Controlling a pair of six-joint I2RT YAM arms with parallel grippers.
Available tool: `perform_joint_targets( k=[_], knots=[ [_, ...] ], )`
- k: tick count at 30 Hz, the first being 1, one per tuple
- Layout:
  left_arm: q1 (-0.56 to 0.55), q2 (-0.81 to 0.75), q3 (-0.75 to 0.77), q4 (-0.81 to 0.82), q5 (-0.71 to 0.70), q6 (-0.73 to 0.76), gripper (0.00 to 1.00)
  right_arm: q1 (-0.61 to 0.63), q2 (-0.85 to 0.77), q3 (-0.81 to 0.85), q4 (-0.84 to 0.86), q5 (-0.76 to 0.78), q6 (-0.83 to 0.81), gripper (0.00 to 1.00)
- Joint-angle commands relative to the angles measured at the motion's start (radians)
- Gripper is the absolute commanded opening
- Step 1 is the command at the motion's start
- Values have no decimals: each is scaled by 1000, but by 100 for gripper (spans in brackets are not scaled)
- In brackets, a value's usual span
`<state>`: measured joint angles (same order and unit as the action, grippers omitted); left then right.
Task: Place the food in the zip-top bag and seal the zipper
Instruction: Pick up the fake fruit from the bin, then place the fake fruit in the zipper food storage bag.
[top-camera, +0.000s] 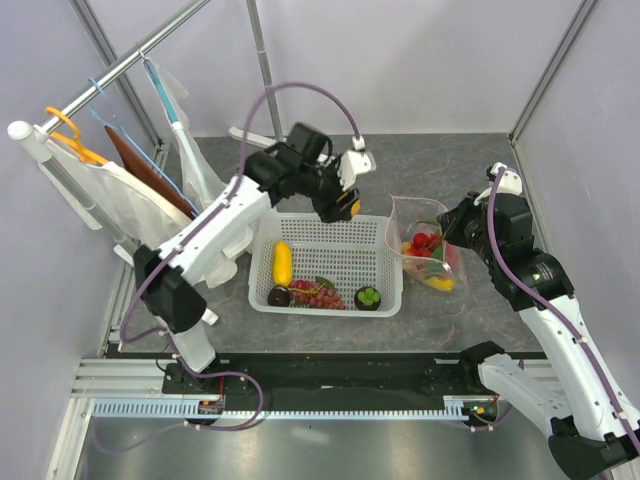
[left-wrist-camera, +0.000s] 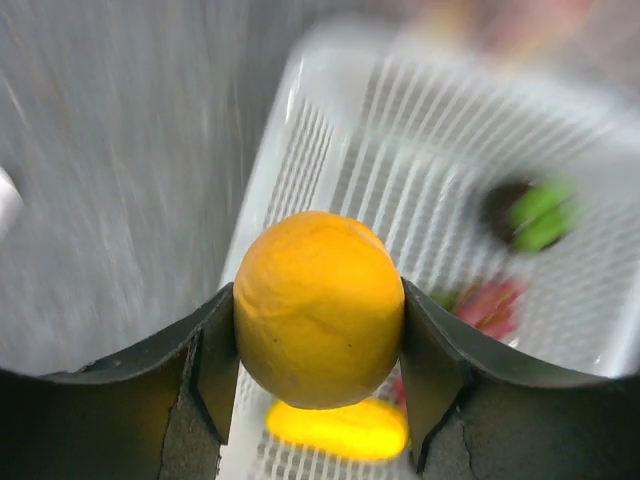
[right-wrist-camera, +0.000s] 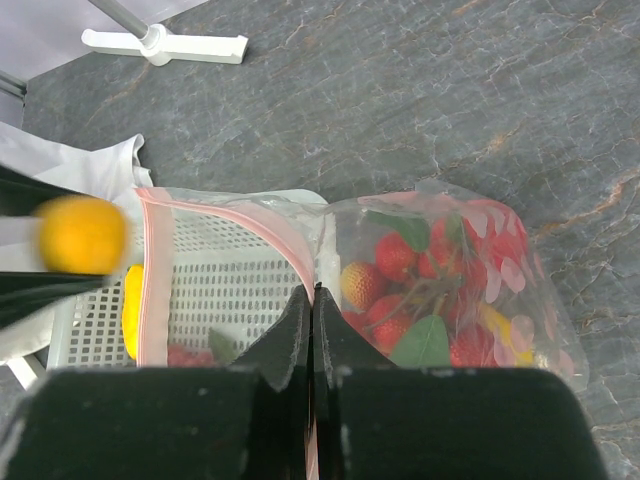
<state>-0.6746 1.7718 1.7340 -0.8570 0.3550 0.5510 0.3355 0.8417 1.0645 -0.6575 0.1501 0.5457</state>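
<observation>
**Orange held over the basket**

On the worktop (top-camera: 300, 335), the white mesh basket (top-camera: 335, 245) holds a mango (top-camera: 283, 262), grapes (top-camera: 320, 295) and mangosteens (top-camera: 368, 297). Just beside it, the zip-top bag (top-camera: 425, 255) contains red-yellow fruits (right-wrist-camera: 395, 255). The right hand (right-wrist-camera: 312, 310) pinches the bag's rim at the zipper (right-wrist-camera: 148, 290). The left hand (top-camera: 342, 205) clasps the orange (left-wrist-camera: 318, 308) above the basket.

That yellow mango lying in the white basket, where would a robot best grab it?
Probably across its narrow middle, coming straight down from above. The yellow mango lies flat and long in the white mesh basket, so a grip can close on its two long sides; the basket walls block any sideways approach.
</observation>
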Motion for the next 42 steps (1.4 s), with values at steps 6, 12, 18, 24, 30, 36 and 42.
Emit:
perform_joint_targets(
  k=[6, 12, 18, 24, 30, 36, 42],
  knots=[
    [-137, -115, 211, 194, 380, -336, 25, -1, -3, 14, 35, -15, 2, 0],
    [-230, 15, 318, 190, 288, -347, 29, -3, -7, 25, 36, -15, 10, 0],
    [-258, 113, 372, 158, 144, -322, 63, -1, -10, 25, 29, -15, 10, 0],
    [-189, 26, 333, 118, 67, -329, 86, -1, -16, 20, 25, -12, 8, 0],
    [-66, -158, 98, -20, -51, -241, 94, -3, -26, 12, 22, -4, 7, 0],
    [9, -251, -184, -146, -29, -82, 92, -3, -27, 3, 22, -11, 8, 0],
    [10, -239, -309, -251, 48, 105, 85, -3, -20, -3, 25, -11, 8, 0]
  ],
)
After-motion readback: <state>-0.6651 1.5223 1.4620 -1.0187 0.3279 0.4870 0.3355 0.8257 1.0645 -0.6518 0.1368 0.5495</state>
